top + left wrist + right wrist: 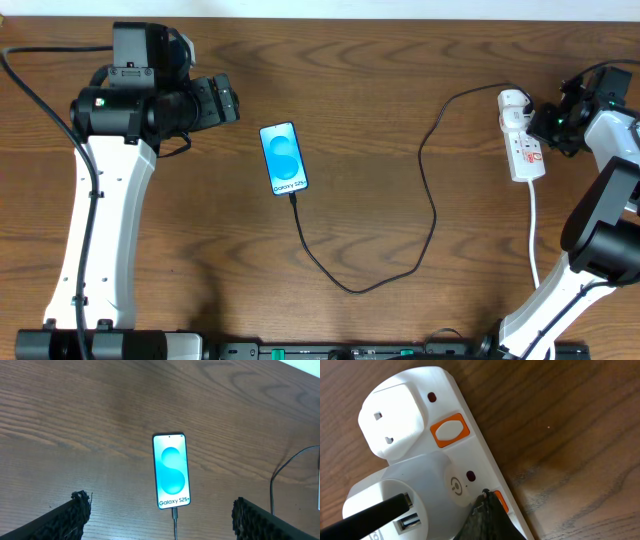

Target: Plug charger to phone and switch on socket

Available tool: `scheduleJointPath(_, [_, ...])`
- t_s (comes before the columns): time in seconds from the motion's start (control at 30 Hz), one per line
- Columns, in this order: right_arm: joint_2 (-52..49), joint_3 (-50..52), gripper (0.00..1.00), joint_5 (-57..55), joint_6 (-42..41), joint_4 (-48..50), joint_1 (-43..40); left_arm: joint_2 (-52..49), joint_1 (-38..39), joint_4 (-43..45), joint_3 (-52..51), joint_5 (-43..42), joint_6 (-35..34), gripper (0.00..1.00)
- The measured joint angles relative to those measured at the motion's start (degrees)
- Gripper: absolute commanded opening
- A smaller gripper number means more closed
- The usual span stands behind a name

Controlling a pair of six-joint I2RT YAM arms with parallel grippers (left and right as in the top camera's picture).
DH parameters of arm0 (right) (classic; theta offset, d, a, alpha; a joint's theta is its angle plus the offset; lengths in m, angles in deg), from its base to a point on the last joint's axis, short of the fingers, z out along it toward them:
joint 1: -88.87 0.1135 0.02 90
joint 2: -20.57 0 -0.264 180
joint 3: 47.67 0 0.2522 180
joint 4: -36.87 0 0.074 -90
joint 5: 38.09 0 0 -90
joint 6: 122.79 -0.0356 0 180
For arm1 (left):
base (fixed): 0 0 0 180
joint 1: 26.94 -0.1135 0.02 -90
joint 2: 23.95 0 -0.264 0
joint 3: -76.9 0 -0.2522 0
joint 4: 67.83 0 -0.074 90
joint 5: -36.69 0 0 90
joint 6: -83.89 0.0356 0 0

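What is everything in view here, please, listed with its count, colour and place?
table: one, brown wood, under everything
phone: one, blue screen, left of centre
charger: one, black, from phone's lower edge looping right to socket
socket: one, white with orange switches, right side
white cord: one, from socket toward near edge
left pincer: one, black, open, left of phone
right pincer: one, black, shut, tip on socket

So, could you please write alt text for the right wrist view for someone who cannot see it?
The right gripper, shut, points at a partly hidden orange switch on the white socket. A second orange switch sits beside a white outlet, and the black charger enters a rounded adapter at lower left.
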Motion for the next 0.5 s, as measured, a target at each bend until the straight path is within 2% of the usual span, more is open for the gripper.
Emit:
scheduleJointPath(0.3, [0.0, 0.11, 0.01, 0.48, -3.87, 0.33, -0.11, 0.0, 0.0, 0.0, -0.02, 0.0, 0.0, 0.92])
scheduleJointPath(0.5, [0.0, 0.61, 0.01, 3.87, -12.92, 1.2, -1.44, 0.0, 0.0, 0.0, -0.02, 0.0, 0.0, 0.92])
